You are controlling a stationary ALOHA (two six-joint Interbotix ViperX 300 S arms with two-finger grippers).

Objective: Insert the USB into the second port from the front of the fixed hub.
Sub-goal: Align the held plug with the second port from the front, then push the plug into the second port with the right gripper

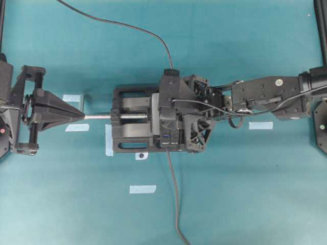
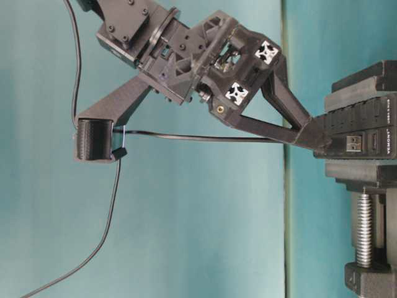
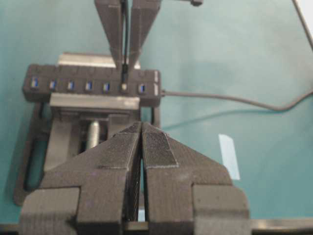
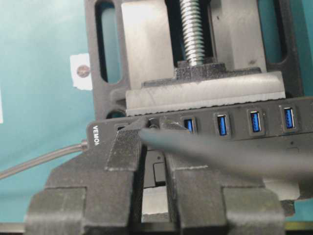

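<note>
The table [image 1: 245, 194] has a teal cloth on top. A black vise [image 1: 134, 126] sits on it near the middle, w/ bits of pale tape [image 1: 142, 189] stuck on the cloth around it, and a small white sticker [image 1: 141, 155] w/ a dark dot, maybe a screw, just by the vise. A thin dark cable [image 1: 175, 199] lies across the cloth toward the front edge, and another cable [image 1: 117, 24] runs to the back.

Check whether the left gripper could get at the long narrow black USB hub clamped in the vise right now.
Probably not directly: the left gripper sits shut at the screw's end, with the black vise body between it and the long narrow black USB hub, where the right gripper already works.
</note>
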